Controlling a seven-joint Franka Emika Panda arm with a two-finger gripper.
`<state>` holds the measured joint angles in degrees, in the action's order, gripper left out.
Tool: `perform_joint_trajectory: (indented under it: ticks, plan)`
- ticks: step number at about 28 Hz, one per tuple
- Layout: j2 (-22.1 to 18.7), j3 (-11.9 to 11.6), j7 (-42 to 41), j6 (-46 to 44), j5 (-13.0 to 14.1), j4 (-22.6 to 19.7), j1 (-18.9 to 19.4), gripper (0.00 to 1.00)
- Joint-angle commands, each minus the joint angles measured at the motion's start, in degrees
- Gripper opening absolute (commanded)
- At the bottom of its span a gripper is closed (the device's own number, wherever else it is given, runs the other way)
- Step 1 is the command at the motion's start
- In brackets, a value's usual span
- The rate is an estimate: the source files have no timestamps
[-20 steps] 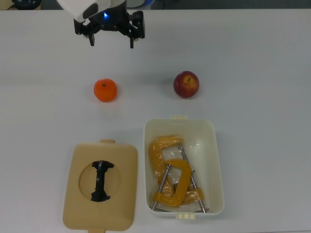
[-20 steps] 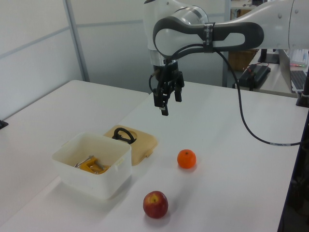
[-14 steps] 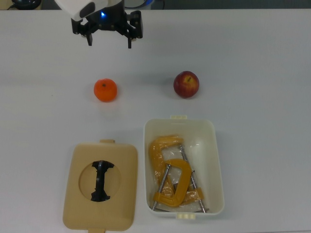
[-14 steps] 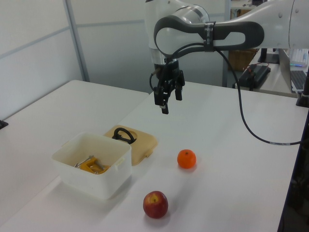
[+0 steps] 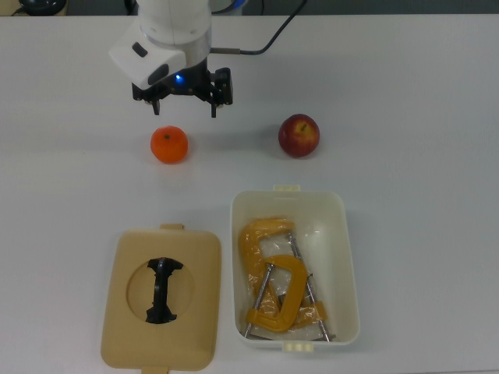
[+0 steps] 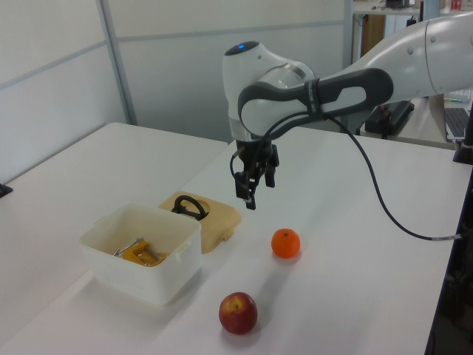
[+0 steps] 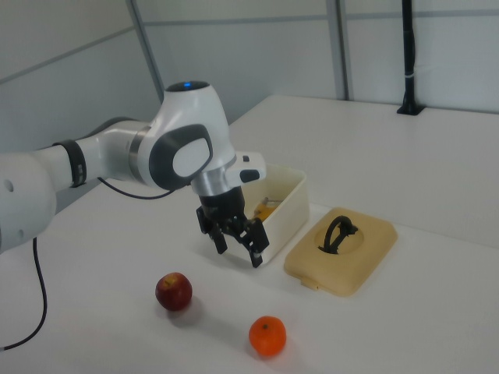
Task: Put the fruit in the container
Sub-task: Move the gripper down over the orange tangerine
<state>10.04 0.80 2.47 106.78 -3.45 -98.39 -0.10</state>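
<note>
Pincer (image 5: 184, 104), spread wide and empty, has dropped toward the mandarin (image 5: 169, 145), likely the first fruit picked

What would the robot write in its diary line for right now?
gripper: open, empty, above mandarin | apple: on table | container: holds clamps, no fruit

A broad white tabletop (image 6: 347, 244) fills the scene under even, soft light. Behind the tabletop in the left view stand pale grey wall panels (image 6: 52, 81) divided by a slim metal post (image 6: 117, 63) and a horizontal rail. Beyond the tabletop's far right edge in the left view sits a cluttered desk (image 6: 436, 126). In the right view a black pole (image 7: 407, 58) rises from the tabletop's far edge against similar grey panels.
</note>
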Motion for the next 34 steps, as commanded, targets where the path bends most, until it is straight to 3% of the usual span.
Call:
perform_joint_trajectory:
  ticks: [1,5,19,32,34]
  plan:
    - [-1.95,-0.36,1.58,2.29,-1.20,-4.88,1.59,1.00]
    - [-2.56,-0.45,1.66,5.01,-1.91,-8.13,1.86,1.00]
    - [-2.56,-3.79,1.58,11.08,-3.57,-13.23,1.77,1.00]
    - [-2.48,-4.93,3.06,19.25,-7.70,-20.88,1.77,1.00]
    - [-1.86,-4.84,5.96,21.36,-10.60,-22.29,1.95,1.00]
